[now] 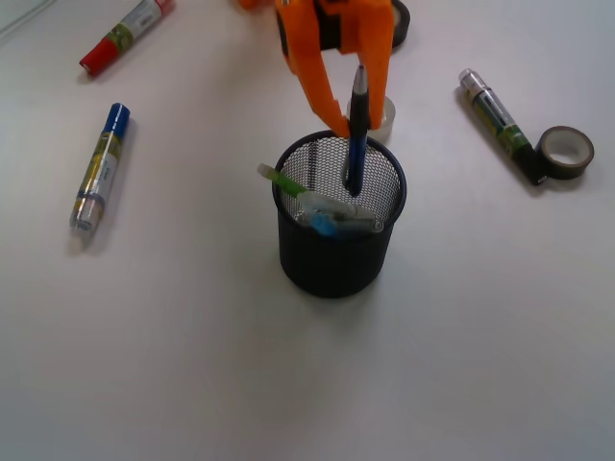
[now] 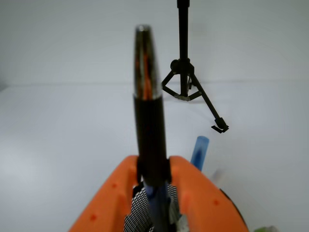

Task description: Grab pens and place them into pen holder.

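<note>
One dark blue-black pen [image 1: 356,134] sits clamped between my two orange fingers [image 1: 317,77], held nearly upright with its lower end dipped inside the pen holder [image 1: 336,254] and its upper half rising above the rim. From the wrist view the same pen [image 2: 150,140] fills the middle of the picture: a glossy dark barrel with a silvery, rounded end at the top, blurred by closeness, and my gripper [image 2: 153,176] pinches it from both sides so that no gap shows between pad and barrel.

The holder is a black wire-mesh cup with a solid dark rim, standing upright on the white table [image 1: 192,365]. Leaning inside it, against the near wall, are a lime green pen [image 1: 281,179] whose tip pokes over the left side of the rim, a light blue translucent pen [image 1: 327,226], and pale silvery barrels beside it that I cannot separate clearly.

Left of the holder, well apart, lies a blue-capped marker [image 1: 100,169]; farther back on that side is a red-capped marker [image 1: 125,36]. Right of the holder lies a black-capped marker [image 1: 500,125], its cap end touching a dark tape roll [image 1: 565,152]. Just behind the holder a small clear roll [image 1: 383,118] peeks out beside my finger.
</note>
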### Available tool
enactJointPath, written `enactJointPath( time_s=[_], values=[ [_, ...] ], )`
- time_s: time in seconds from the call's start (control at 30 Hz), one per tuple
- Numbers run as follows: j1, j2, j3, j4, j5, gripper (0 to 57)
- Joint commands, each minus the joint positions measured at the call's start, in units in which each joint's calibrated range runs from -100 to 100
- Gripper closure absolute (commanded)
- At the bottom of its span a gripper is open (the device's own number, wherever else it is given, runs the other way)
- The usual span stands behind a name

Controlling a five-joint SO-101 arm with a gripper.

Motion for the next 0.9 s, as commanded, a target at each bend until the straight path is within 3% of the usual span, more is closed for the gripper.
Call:
enactJointPath(
  time_s=[0.0, 0.13, 0.47, 0.53, 0.7, 0.87],
  values=[
    [-0.72, 1.03, 0.85, -6.47, -0.05, 40.8],
    [-0.27, 0.78, -1.14, -6.65, 5.32, 34.6],
    [5.11, -23.45, -0.69, 28.09, 33.21, 35.0],
    [6.31, -29.82, 4.21, 34.47, 37.41, 37.7],
    [8.62, -45.04, 18.61, 49.26, 44.79, 57.2],
    [9.52, -56.34, 30.56, 62.64, 49.67, 56.1]
  ],
)
